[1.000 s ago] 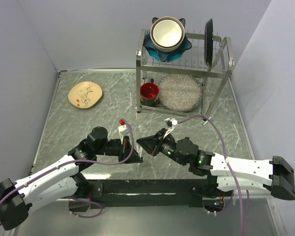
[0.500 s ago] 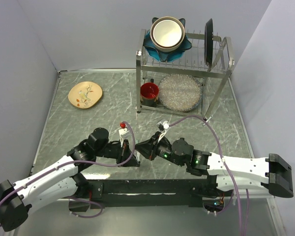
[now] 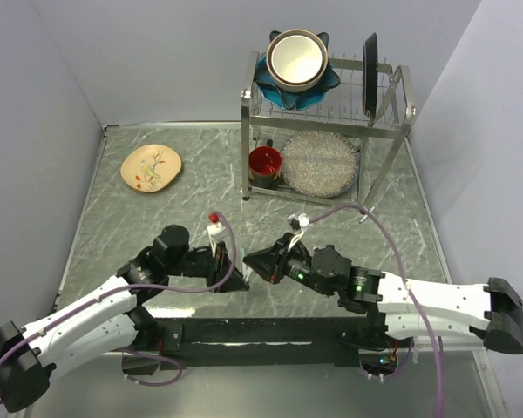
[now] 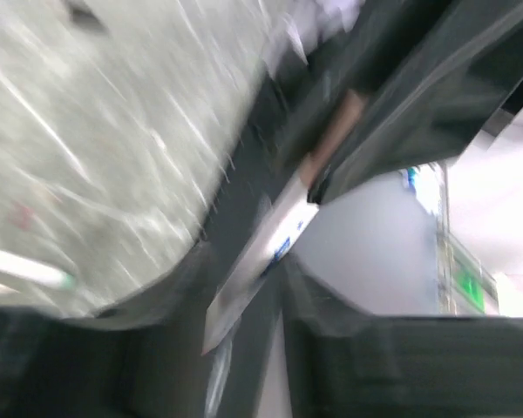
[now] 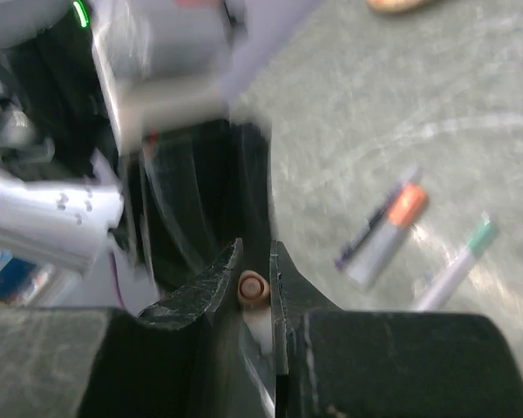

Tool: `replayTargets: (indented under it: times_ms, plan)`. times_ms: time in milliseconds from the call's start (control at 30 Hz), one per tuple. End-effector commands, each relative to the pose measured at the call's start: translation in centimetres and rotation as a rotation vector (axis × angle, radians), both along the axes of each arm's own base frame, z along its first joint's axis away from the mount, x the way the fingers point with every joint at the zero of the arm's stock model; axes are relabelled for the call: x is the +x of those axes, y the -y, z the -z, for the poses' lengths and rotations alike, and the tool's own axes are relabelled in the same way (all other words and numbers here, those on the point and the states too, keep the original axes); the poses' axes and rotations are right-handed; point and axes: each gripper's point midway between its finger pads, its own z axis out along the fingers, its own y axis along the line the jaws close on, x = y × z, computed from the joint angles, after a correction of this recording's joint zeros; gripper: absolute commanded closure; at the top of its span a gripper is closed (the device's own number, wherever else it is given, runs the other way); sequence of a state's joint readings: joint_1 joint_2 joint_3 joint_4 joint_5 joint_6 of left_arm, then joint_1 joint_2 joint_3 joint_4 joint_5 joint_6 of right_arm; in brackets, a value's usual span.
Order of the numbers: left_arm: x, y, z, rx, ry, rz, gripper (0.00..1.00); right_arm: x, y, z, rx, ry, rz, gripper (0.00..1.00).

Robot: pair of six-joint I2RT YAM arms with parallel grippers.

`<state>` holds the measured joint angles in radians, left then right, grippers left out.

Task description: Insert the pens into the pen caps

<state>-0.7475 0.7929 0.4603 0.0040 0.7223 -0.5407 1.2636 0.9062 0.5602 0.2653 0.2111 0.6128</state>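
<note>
Contact has just ended: left gripper [image 3: 237, 279], jaws unreadable through blur, backs toward nine o'clock; right gripper [image 5: 254, 254] pinches salmon cap [image 5: 253, 286], pen probably seated.

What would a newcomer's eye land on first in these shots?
Two black grippers nearly nose to nose at the near middle of the grey marbled table: left gripper, right gripper. The right one is clamped on a small salmon plastic tube, seen end-on. At the far right stands a metal dish rack with a cream-white bowl on top.
</note>
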Motion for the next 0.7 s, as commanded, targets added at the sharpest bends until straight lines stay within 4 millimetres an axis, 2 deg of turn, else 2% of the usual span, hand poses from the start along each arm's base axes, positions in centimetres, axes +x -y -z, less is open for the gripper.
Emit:
replayTargets:
  times_ms: [0, 33, 67, 100, 133, 167, 200, 267, 400, 433, 500, 533, 567, 600, 633, 667]
  plan:
    - [7.4, -1.1, -9.9, -0.238, 0.294, -0.346, 0.46, -2.8, 2.5, 3.3, -0.192, -0.142, -0.100, 1.00]
    - [7.0, -1.2, -9.9, -0.239, 0.298, -0.331, 0.40, -1.0, 3.5, 3.2, -0.209, -0.145, -0.042, 1.00]
    - [6.5, -1.5, -9.9, -0.240, 0.300, -0.333, 0.32, -0.3, 4.1, 2.8, -0.220, -0.127, -0.033, 1.00]
    - [6.3, -1.7, -10.1, -0.244, 0.305, -0.337, 0.19, 0.4, 4.4, 2.0, -0.217, -0.115, -0.019, 1.00]
    - [6.2, -2.0, -10.2, -0.244, 0.302, -0.347, 0.16, 0.8, 4.8, 2.3, -0.244, -0.118, -0.014, 1.00]
    - [6.3, -2.4, -10.5, -0.246, 0.303, -0.376, 0.13, 2.2, 5.4, 3.0, -0.280, -0.124, 0.014, 1.00]
    - [6.4, -2.6, -10.6, -0.245, 0.302, -0.389, 0.08, 2.2, 5.2, 2.9, -0.287, -0.134, -0.019, 1.00]
    - [6.7, -3.2, -10.9, -0.236, 0.292, -0.435, 0.01, 3.3, 5.6, 4.2, -0.333, -0.156, -0.017, 1.00]
    - [8.1, -4.4, -10.9, -0.204, 0.261, -0.552, 0.01, 4.8, 4.4, 8.4, -0.475, -0.255, -0.063, 1.00]
    - [8.2, -4.6, -10.9, -0.202, 0.255, -0.569, 0.00, 4.6, 3.8, 8.9, -0.480, -0.278, -0.105, 1.00]
    - [8.3, -5.2, -11.2, -0.213, 0.260, -0.601, 0.01, 5.5, 2.8, 9.4, -0.491, -0.299, -0.138, 1.00]
    - [8.3, -5.4, -11.3, -0.220, 0.262, -0.612, 0.01, 5.6, 2.5, 11.1, -0.533, -0.343, -0.160, 1.00]
    - [8.2, -5.7, -11.5, -0.230, 0.268, -0.623, 0.01, 6.0, 2.2, 11.7, -0.561, -0.350, -0.169, 1.00]
    - [8.2, -5.9, -11.6, -0.232, 0.273, -0.632, 0.00, 6.9, 1.7, 11.3, -0.563, -0.347, -0.164, 1.00]
    - [8.2, -6.2, -11.6, -0.232, 0.269, -0.648, 0.01, 7.2, 1.5, 13.1, -0.611, -0.386, -0.166, 1.00]
    - [8.2, -6.6, -11.3, -0.225, 0.263, -0.664, 0.01, 7.8, 1.4, 13.6, -0.632, -0.390, -0.165, 1.00]
